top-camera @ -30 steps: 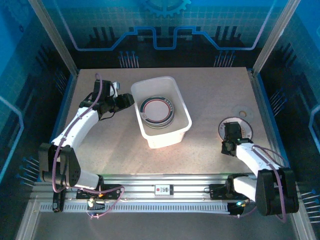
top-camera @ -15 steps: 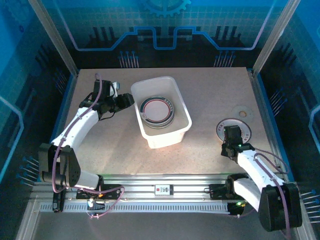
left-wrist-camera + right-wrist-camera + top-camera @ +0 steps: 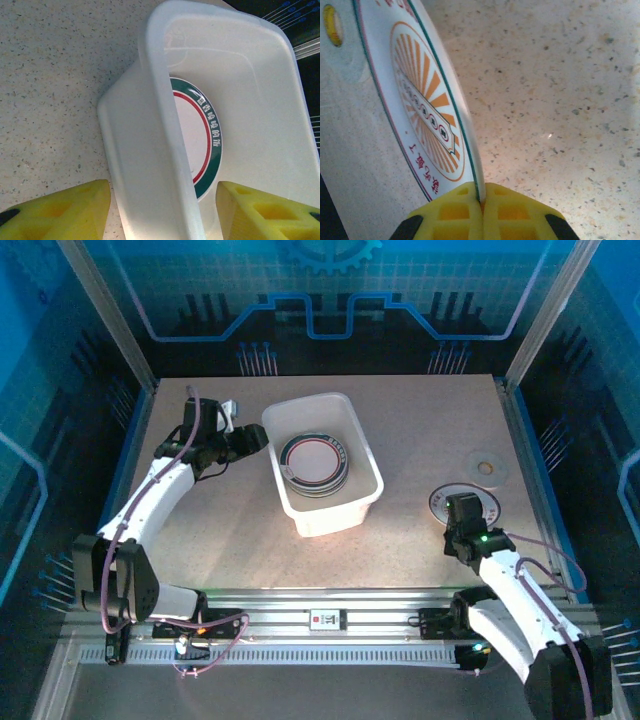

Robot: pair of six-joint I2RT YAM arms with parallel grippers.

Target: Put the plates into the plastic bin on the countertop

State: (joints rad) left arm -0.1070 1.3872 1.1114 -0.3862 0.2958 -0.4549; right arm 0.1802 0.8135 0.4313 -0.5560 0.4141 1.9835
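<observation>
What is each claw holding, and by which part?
The right gripper pinches the sunburst plate by its rim. The left gripper holds nothing, open astride the plastic bin wall.

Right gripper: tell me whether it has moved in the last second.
Yes. The right gripper, shut on a plate, has drifted slightly left, away from the small holed disc on the countertop.

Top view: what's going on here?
The right gripper is shut on the rim of a sunburst-patterned plate at the right of the countertop, away from the plastic bin. The left gripper is open, with one finger on each side of the bin's wall. A stack of plates with lettered rims already lies in the bin.
</observation>
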